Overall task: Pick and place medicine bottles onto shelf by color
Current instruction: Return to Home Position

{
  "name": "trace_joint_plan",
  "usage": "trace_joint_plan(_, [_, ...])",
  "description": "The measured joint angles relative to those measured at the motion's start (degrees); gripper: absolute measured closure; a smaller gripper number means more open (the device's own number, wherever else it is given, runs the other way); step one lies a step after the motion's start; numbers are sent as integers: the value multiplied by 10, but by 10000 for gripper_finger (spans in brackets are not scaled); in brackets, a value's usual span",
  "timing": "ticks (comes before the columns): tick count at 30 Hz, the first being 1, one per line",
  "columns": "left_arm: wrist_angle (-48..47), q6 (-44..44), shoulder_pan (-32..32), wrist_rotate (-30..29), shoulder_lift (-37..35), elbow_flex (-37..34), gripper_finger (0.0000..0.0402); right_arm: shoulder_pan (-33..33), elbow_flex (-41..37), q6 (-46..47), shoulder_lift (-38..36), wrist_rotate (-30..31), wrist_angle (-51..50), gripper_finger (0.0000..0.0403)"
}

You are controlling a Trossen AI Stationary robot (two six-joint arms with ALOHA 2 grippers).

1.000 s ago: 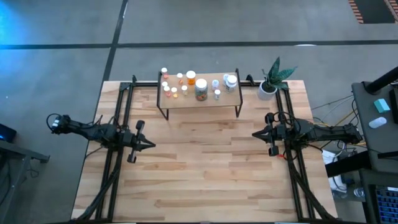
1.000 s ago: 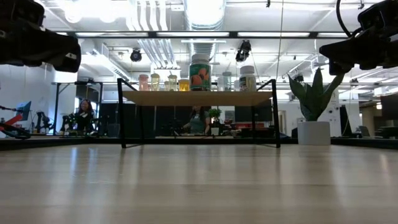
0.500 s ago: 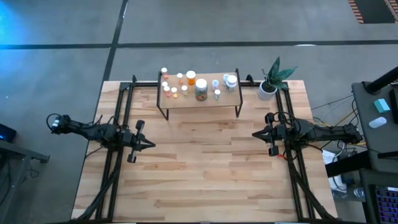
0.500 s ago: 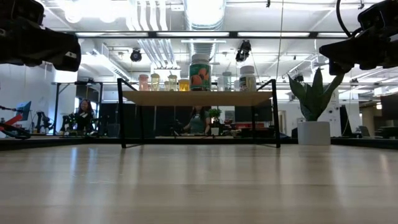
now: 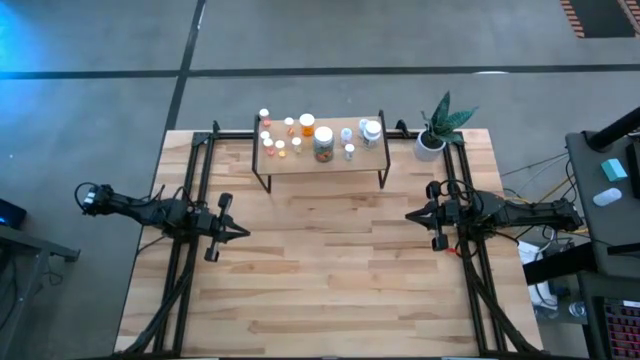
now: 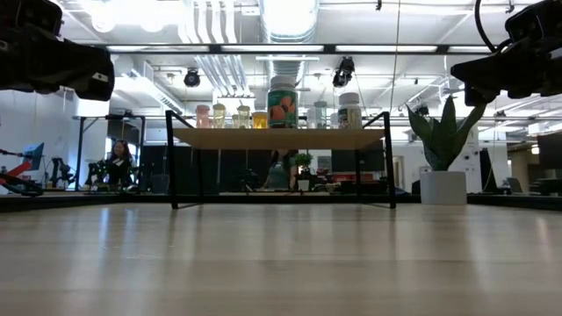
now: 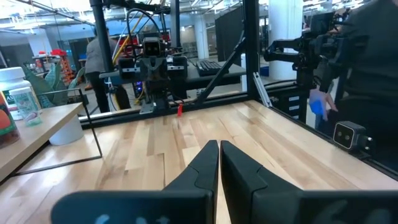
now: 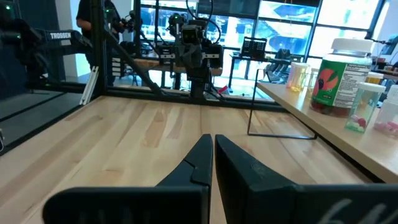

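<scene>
We see a bench (image 5: 320, 280) of pale wood planks. The shelf (image 5: 330, 165) is light wood on black legs. Many medicine bottles (image 5: 307, 126) are clear with white caps; one large bottle (image 6: 283, 104) wears a green label with orange fruit. The pot (image 5: 429, 148) is white, its plant (image 5: 447, 115) green.

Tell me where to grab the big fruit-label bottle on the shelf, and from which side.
Probably its white cap, from above: the bottle stands upright and is the tallest on the shelf, so the cap clears the smaller bottles close on both sides.
</scene>
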Motion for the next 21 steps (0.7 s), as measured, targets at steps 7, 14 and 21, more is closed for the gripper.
trace_joint_plan(7, [0,0,0,0,0,0,401,0,0,0,0,0,0,394])
trace_joint_plan(14, [0,0,0,0,0,0,402,0,0,0,0,0,0,394])
trace_joint_plan(21, [0,0,0,0,0,0,402,0,0,0,0,0,0,394])
